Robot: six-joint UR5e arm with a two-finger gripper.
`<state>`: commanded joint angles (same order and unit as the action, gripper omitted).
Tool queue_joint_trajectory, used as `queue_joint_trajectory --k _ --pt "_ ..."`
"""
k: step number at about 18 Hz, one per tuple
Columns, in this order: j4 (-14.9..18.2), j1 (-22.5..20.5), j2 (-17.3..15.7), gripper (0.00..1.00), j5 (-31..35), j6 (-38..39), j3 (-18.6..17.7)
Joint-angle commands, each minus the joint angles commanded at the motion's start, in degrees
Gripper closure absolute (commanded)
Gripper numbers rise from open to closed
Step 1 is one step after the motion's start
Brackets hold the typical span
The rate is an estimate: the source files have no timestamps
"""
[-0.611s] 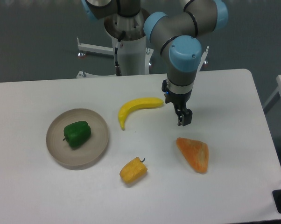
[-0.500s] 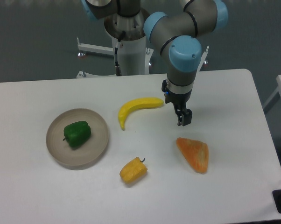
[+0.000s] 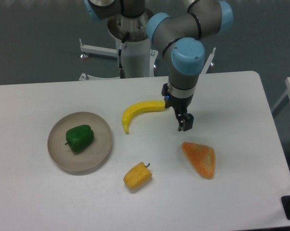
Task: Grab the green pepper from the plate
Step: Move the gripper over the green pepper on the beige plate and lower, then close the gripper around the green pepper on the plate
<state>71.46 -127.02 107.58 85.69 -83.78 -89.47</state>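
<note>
Your arm reached down from its base at the back of the table (image 3: 241, 96), its blue-capped wrist pointing straight at the surface, and the gripper (image 3: 184, 123) hung well above the tabletop at the right end of the banana (image 3: 141, 111), overlapping that tip from this angle. You could not tell from this view whether its fingers were spread or closed; they showed only as one dark block, and nothing was visibly held between them. Nearest the camera lay the yellow-orange pepper (image 3: 137, 176), its stem up and to the right, and just to its right the orange wedge (image 3: 200, 158), below the gripper and apart from it. Farther back, the banana curved from the gripper's side down toward the left. Well to the left of all this sat the plate (image 3: 59, 156), and the green pepper (image 3: 79, 138) lay on it, near the middle, with its short stem toward the left rim. The banana and the yellow-orange pepper lay between your gripper and that plate.
</note>
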Motion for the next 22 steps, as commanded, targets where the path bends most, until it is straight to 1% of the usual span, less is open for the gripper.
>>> queue_joint_trajectory --k 5,10,11,12,13,15,16,18,22 --pt "-0.4 7.4 0.0 0.00 -0.1 8.0 -0.9" --pt "-0.5 13.3 0.9 0.00 0.0 15.6 -1.1" --pt "-0.6 15.8 1.1 0.00 0.0 18.4 -1.4" --pt "-0.8 16.5 1.3 0.00 0.0 20.8 -1.7" --pt "-2.0 17.0 1.7 0.00 -0.1 22.6 -1.6" --pt "-5.0 19.5 3.1 0.00 -0.6 27.2 -1.7" --pt "-5.5 20.7 3.9 0.00 -0.6 29.8 -1.7" --pt "-5.6 22.6 5.0 0.00 -0.6 31.6 -1.7" --pt "-5.7 23.7 6.2 0.00 -0.6 32.7 -1.7"
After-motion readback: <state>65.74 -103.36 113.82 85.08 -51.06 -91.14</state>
